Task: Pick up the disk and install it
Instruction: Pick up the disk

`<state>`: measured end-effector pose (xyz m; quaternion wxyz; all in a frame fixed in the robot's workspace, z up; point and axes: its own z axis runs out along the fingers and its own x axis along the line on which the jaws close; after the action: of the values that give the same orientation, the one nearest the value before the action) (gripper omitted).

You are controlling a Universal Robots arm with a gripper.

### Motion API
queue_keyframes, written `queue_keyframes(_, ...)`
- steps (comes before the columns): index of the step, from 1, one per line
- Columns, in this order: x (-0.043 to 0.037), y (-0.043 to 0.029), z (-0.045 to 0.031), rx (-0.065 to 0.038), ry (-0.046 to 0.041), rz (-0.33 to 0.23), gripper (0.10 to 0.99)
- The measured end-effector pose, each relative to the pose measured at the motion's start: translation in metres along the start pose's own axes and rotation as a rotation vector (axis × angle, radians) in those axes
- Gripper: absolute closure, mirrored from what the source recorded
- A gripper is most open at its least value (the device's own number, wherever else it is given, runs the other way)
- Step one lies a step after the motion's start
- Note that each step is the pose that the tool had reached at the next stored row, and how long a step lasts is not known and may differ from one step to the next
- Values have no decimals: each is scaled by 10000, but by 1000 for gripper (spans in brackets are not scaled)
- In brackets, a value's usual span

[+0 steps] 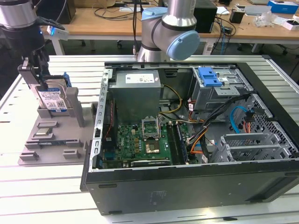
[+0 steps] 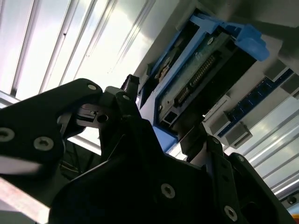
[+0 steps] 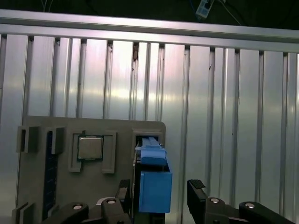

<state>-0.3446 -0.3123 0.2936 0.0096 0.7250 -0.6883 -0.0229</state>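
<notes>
The disk (image 1: 53, 100) is standing upright on its edge, a flat silver drive carrying a white-and-blue label and framed by a bright blue carrier rail. It is sitting directly beneath the claw (image 3: 160, 185), between its spread jaws, with a gap showing on one side. Its connector edge is facing the claw.

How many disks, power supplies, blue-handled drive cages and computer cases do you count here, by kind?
Silver rectangular hard disk in a blue plastic carrier: 1
Boxy grey metal power supply: 1
Grey metal drive cage with blue handle: 1
Open black computer case: 1
Total: 4
</notes>
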Motion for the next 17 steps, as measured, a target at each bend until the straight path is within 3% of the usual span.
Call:
queue_keyframes(4,0,0,21,10,21,0,486)
queue_keyframes(6,-1,2,23,295,33,-3,486)
queue_keyframes(7,-1,2,22,326,35,-6,486)
queue_keyframes(8,2,38,42,332,85,-3,486)
queue_keyframes(13,7,40,48,333,86,-4,502)
queue_keyframes(14,7,40,48,332,87,-3,565)
queue_keyframes(15,8,39,49,333,86,-4,690)
queue_keyframes(17,8,40,48,333,86,-3,722)
